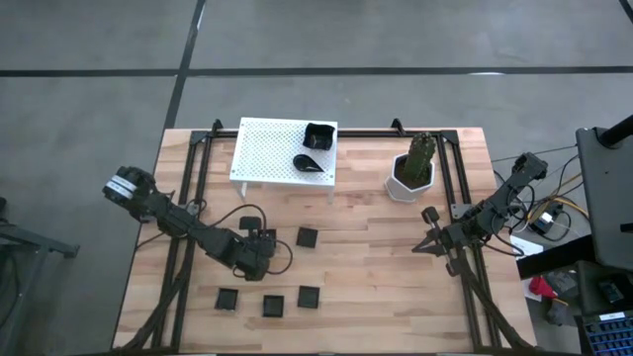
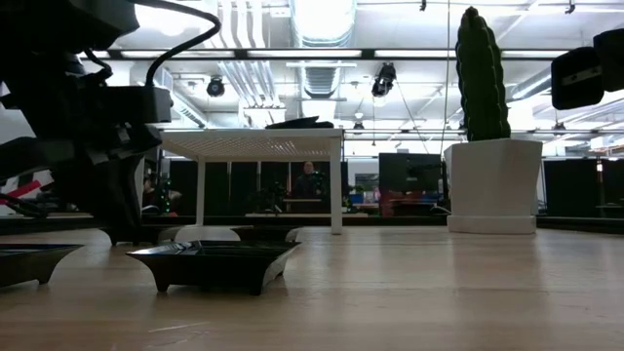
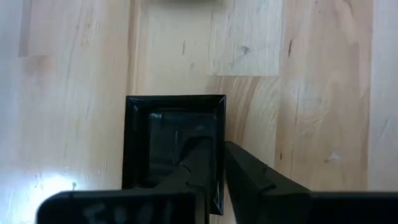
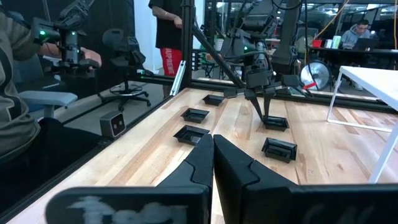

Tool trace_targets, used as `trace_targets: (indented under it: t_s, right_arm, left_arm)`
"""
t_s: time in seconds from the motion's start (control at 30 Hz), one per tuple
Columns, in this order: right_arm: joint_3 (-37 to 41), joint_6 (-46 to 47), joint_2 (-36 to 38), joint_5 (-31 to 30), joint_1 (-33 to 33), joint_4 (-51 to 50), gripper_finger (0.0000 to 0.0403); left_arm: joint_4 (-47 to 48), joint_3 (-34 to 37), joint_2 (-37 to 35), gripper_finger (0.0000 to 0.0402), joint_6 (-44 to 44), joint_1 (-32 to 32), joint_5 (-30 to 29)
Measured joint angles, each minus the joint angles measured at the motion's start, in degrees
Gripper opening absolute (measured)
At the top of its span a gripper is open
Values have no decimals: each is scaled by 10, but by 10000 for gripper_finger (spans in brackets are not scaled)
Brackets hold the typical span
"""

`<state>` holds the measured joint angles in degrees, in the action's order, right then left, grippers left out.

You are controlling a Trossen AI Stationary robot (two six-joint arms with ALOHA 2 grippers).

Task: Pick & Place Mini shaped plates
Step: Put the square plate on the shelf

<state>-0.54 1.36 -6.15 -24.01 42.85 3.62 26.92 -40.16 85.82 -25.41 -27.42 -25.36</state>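
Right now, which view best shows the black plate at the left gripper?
The left wrist view: the square plate is close up, rim clear, with the left gripper at its edge. The high view mostly hides it under the gripper; the right wrist view shows it far off; the low view leaves it unclear.
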Motion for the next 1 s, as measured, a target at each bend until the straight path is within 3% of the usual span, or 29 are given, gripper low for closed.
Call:
trace_targets:
  t_s: [0.1, 0.47, 0.83, 1.0]
  right_arm:
    - [0, 1, 0, 0, 0, 0, 8]
    - [0, 0, 0, 0, 0, 0, 8]
    - [0, 0, 0, 0, 0, 0, 8]
    - [0, 0, 0, 0, 0, 0, 8]
  left_arm:
    - [1, 1, 0, 8, 1, 0, 2]
    - [8, -26, 0, 0, 0, 0, 7]
    - [119, -110, -1, 0, 11, 0, -27]
    - [222, -171, -2, 0, 17, -1, -70]
